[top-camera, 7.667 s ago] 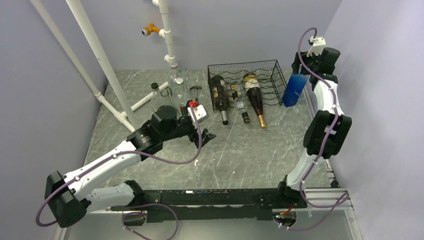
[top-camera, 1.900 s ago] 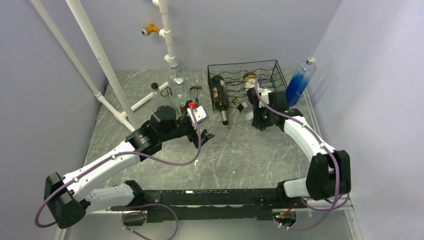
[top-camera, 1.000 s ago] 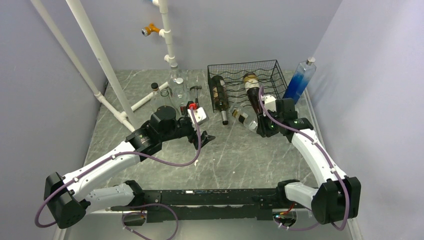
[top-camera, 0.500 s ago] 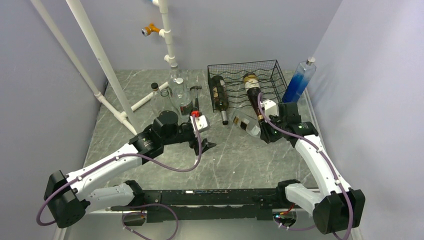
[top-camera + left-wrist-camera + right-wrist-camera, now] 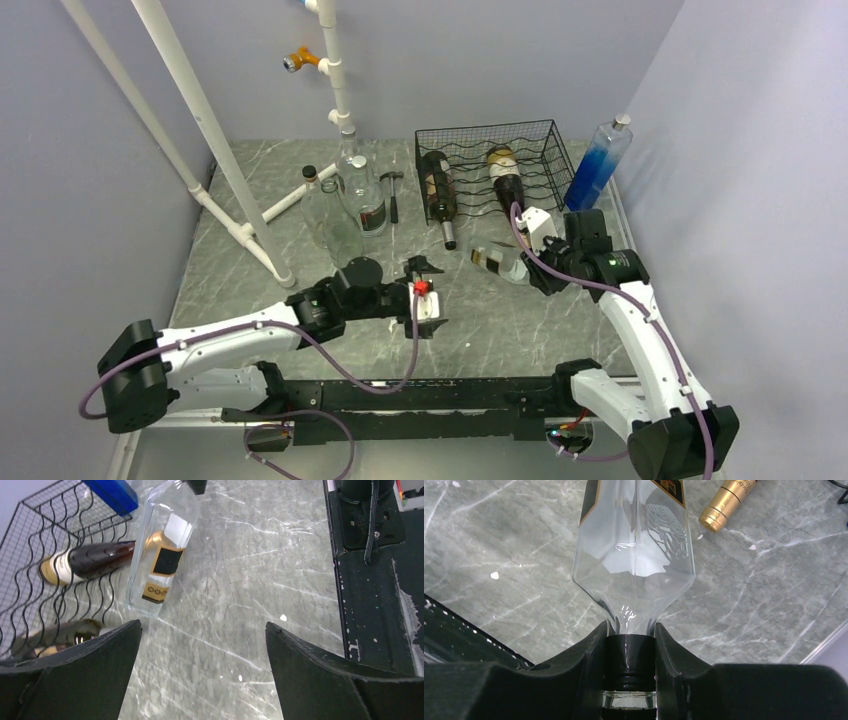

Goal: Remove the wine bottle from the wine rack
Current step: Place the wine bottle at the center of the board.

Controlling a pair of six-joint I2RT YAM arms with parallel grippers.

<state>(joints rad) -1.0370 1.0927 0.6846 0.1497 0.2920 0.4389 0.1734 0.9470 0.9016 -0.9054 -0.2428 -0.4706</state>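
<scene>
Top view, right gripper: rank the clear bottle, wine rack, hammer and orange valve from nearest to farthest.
From the right gripper:
1. clear bottle, gripped by its neck, just to the gripper's left.
2. wine rack, straight behind the gripper.
3. hammer, lying left of the rack.
4. orange valve, high at the back left.

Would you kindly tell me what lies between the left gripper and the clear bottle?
Only bare tabletop, as the left wrist view shows, between the left gripper and the clear bottle.
</scene>
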